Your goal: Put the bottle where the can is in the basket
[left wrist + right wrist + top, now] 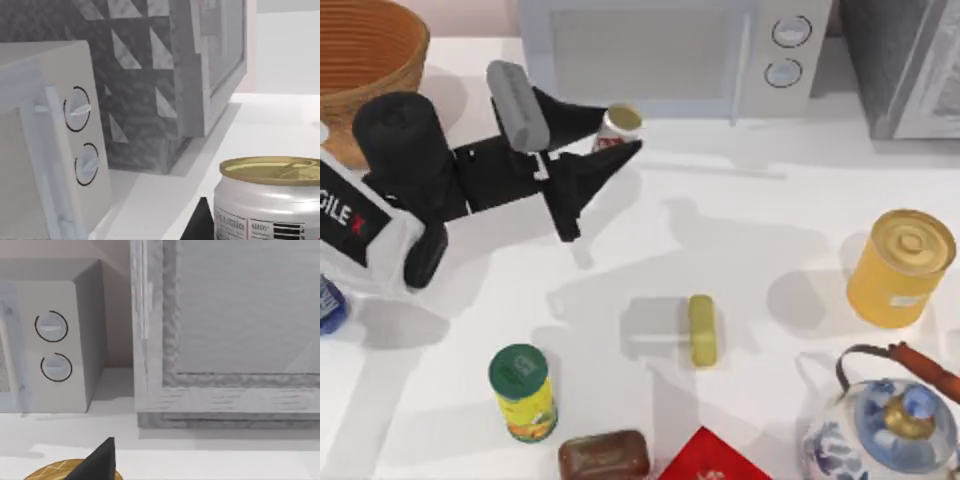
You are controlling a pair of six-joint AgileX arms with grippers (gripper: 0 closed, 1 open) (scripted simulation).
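Note:
The slim white can point(618, 125) with red markings and a dull gold top sits between the black fingers of my left gripper point(616, 133), in front of the microwave and outside the basket. The gripper looks shut on it. In the left wrist view the can point(270, 200) is close up beside one dark fingertip point(200, 222). The tan woven basket point(380, 45) stands at the back left corner. A small part of the blue bottle point(328, 305) peeks in at the left edge. A dark part of my right gripper point(102, 457) hangs over a gold lid.
A white microwave point(660, 55) and a grey cabinet point(910, 60) line the back. A large yellow tin point(900, 265) and a blue-patterned teapot point(885, 425) stand at the right. A green-lidded yellow container point(523, 392), a yellow-green bar point(701, 330), a brown block point(605, 455) and a red item point(710, 462) lie in front.

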